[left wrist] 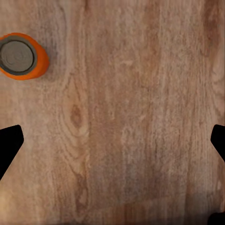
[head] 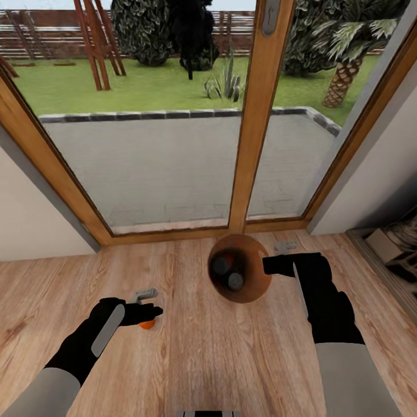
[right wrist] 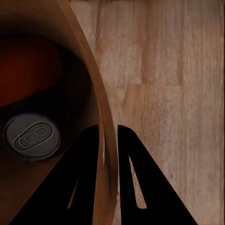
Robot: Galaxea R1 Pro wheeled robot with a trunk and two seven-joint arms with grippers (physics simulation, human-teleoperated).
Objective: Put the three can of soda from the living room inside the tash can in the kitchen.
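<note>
Arms nearest the head camera: pale sleeves ending in black wrists, reaching forward over the light wood plank floor (head: 197, 359). Left gripper (head: 152, 313) hangs over the floor with its jaws spread wide, the fingertips (left wrist: 9, 143) at opposite borders of the left wrist view and nothing between them. One orange can of soda (left wrist: 22, 56) stands upright on the floor just beside this gripper, outside its jaws; in the head view it is mostly hidden under the gripper, an orange patch showing (head: 147, 325).

Right gripper (head: 272, 265) is nearly closed on the rim of the trash can (head: 255, 289); the right wrist view shows one finger (right wrist: 79, 178) inside the wall and the other outside, the thin wall (right wrist: 101, 117) between them. Bin interior is brown. Inside it lie two further cans: one with its silvery top (right wrist: 32, 137) facing upward, and one orange body (head: 227, 259) partly in shadow beside a second grey top.

Open floor extends to the left and toward the robot. Beyond the bin, close behind it, stand wood-framed glass doors (head: 258, 145); a paved terrace and garden lie outside. A dark shelf unit (head: 394, 255) bounds the right side.
</note>
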